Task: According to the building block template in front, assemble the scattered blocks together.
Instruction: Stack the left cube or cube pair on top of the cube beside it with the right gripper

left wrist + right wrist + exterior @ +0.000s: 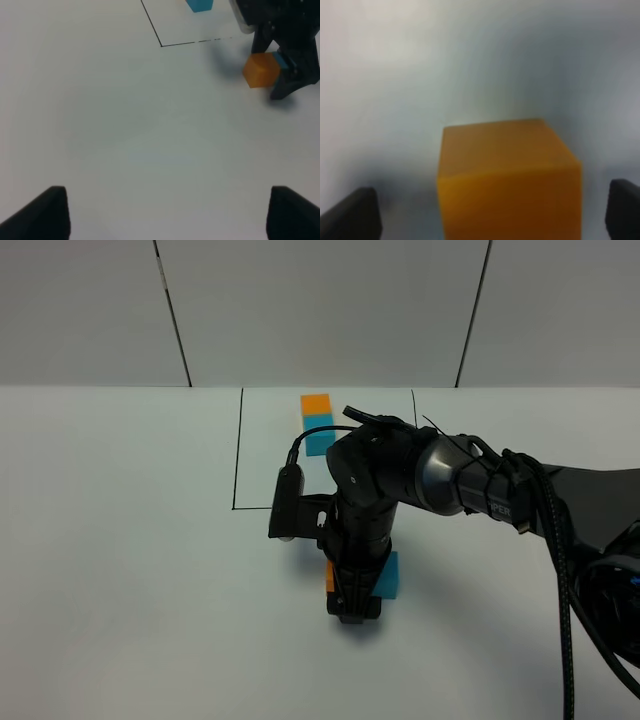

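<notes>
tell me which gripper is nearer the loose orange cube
Right. The right gripper straddles the orange cube, jaws on either side; the left gripper sits well back from it.

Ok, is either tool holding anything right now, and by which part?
Nothing is held. The right tool straddles the orange cube with a gap on each side; the left tool is open and empty.

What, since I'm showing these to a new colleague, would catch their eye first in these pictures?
The bulky black right arm stretches across the white table, its right gripper pointing down with jaws open either side of a plain orange cube; a plain cyan-blue cube sits close beside it. Farther back, inside a thin black drawn outline, lies the orange-and-cyan two-cube template bar.
</notes>
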Tool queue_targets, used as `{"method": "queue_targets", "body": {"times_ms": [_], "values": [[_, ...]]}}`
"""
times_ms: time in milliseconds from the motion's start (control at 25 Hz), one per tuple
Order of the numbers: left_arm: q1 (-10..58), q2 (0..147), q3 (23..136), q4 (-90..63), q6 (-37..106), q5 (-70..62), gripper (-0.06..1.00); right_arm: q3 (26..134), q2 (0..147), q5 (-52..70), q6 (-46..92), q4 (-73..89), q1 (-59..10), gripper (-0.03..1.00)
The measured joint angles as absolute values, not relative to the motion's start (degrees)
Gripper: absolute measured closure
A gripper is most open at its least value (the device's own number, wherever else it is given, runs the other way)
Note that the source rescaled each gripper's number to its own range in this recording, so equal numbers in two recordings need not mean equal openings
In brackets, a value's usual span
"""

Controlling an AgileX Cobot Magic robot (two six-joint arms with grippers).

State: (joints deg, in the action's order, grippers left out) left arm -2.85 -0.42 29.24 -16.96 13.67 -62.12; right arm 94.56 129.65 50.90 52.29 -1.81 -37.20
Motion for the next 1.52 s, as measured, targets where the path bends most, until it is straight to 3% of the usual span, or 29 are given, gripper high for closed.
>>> {"method": "queue_targets", "body": {"times_ms": [680, 880, 1160, 1520], "values": [[-2.85, -0.42, 29.24, -16.96, 13.67, -62.12, 0.27, 95.21, 130.78, 51.90, 52.17, 0.00, -36.47, 0.25], [-2.85, -0.42, 29.24, -16.96, 13.67, -62.12, 0.27, 95.21, 130.90, 52.93, 52.17, 0.43, -36.47, 0.44], [-2.85, -0.42, 29.24, -16.96, 13.67, -62.12, 0.27, 95.21, 130.96, 53.30, 51.89, 0.00, -36.47, 0.96], [-2.85, -0.42, 29.24, -16.96, 13.67, -62.12, 0.27, 94.92, 128.01, 52.62, 43.52, -0.88, -36.35, 0.95]]}}
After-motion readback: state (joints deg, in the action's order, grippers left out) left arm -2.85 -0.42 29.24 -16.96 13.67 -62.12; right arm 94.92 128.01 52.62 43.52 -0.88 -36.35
